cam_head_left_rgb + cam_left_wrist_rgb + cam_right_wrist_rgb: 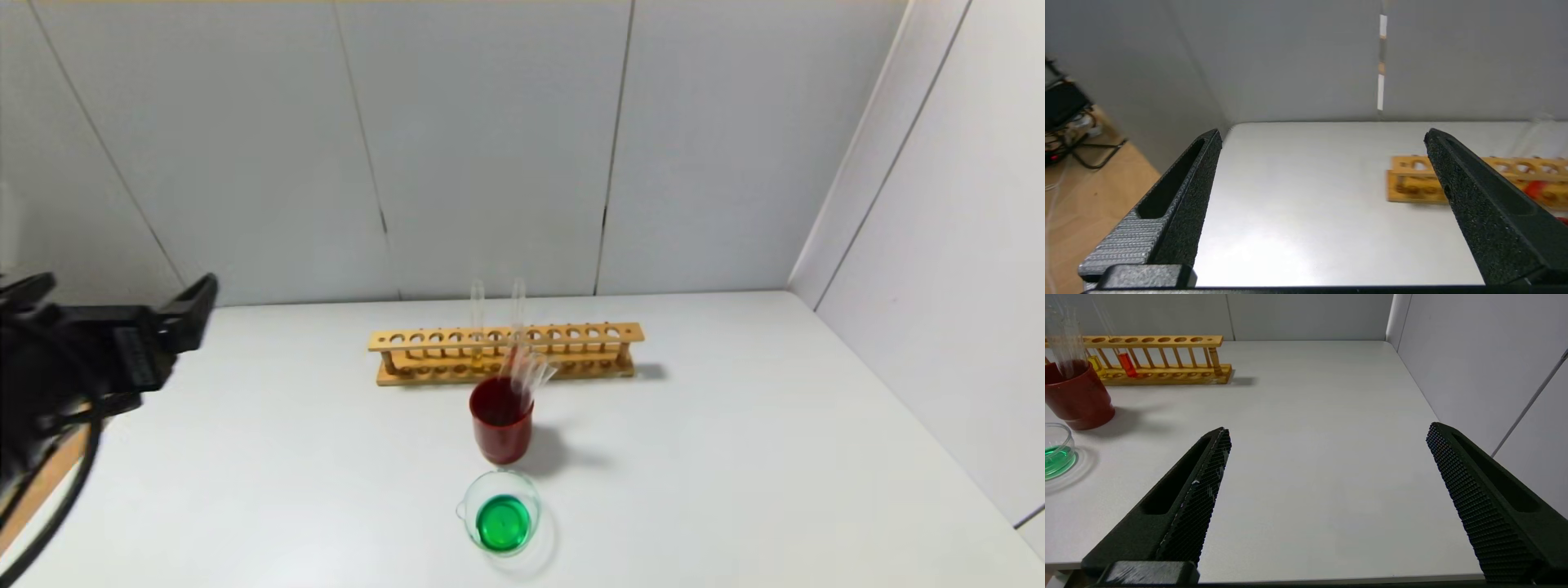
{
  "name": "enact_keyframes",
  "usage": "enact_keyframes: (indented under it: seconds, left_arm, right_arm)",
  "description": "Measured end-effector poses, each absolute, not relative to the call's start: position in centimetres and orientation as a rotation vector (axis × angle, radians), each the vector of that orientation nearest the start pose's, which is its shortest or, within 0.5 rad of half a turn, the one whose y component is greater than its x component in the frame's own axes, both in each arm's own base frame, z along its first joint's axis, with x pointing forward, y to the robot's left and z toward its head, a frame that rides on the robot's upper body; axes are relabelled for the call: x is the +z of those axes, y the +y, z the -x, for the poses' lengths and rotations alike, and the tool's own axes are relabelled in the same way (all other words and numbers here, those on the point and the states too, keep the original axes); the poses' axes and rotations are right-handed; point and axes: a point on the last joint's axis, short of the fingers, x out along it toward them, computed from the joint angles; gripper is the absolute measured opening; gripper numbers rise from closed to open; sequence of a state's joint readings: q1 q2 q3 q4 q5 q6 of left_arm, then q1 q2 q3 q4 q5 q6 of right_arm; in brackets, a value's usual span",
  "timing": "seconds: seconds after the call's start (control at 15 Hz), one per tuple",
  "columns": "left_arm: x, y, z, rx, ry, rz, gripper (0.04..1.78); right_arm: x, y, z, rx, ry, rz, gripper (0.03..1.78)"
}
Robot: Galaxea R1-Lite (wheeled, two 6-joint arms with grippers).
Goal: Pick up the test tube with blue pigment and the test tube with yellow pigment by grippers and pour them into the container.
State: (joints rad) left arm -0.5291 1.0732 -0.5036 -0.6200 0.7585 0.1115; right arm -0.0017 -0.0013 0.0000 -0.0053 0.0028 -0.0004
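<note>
The container (500, 513), a squat clear beaker, holds green liquid near the table's front middle; it also shows in the right wrist view (1056, 451). No tube with a teal-blue or lemon-yellow tip shows. Several empty clear tubes (526, 371) lean in the red cup (500, 429). My left gripper (114, 290) is open and empty above the table's far left edge; its wrist view shows it (1323, 132) open over bare table. My right gripper (1327, 430) is open and empty over the right front of the table and is out of the head view.
A wooden rack (506, 351) stands behind the red cup, with an amber-yellow tipped tube (1096, 364) and an orange-red tipped tube (1127, 364) in it. The rack's end (1412, 183) shows in the left wrist view. Grey walls enclose the back and right.
</note>
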Motion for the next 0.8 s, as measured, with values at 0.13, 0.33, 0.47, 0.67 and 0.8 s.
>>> enact_keyframes:
  seconds: [0.13,0.33,0.47,0.67,0.8]
  left_arm:
    - [23.6,-2.5,-9.2,0.309,-0.046,-0.074,1.75]
    - [22.3,0.5,-3.5,0.397,-0.087,-0.07,1.75]
    - [21.2,1.3,-0.2,0.429,-0.124,-0.053,1.75]
    - [21.4,1.5,2.4,0.45,-0.177,-0.027,1.75]
    - [21.7,1.3,3.3,0.431,-0.191,-0.028,1.75]
  right_arm:
    - [7.6,0.0,2.3,0.001,-0.007,0.0,1.75]
    - [7.6,0.0,2.3,0.001,-0.007,0.0,1.75]
    - [7.6,0.0,2.3,0.001,-0.007,0.0,1.75]
    - [7.6,0.0,2.3,0.001,-0.007,0.0,1.75]
    - [7.6,0.0,2.3,0.001,-0.007,0.0,1.75]
